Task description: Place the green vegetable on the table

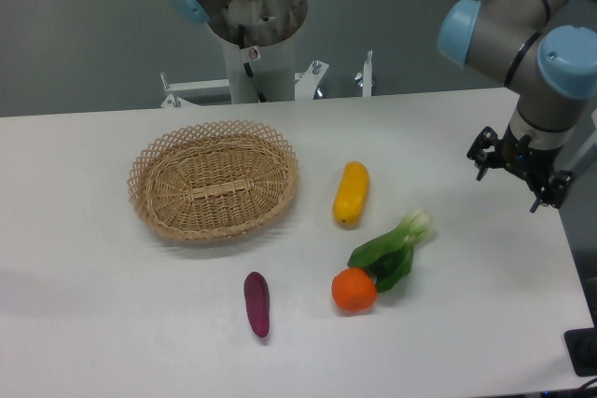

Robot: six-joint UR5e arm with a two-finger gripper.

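Hand (519, 175) open and empty, well apart from the green vegetable (395, 247).

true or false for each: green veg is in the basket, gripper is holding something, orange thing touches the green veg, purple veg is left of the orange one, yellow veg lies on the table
1. The green vegetable is in the basket. False: it lies on the table.
2. The gripper holds something. False: it is open and empty.
3. The orange item touches the green vegetable. True.
4. The purple vegetable is left of the orange item in the image. True.
5. The yellow vegetable lies on the table. True.
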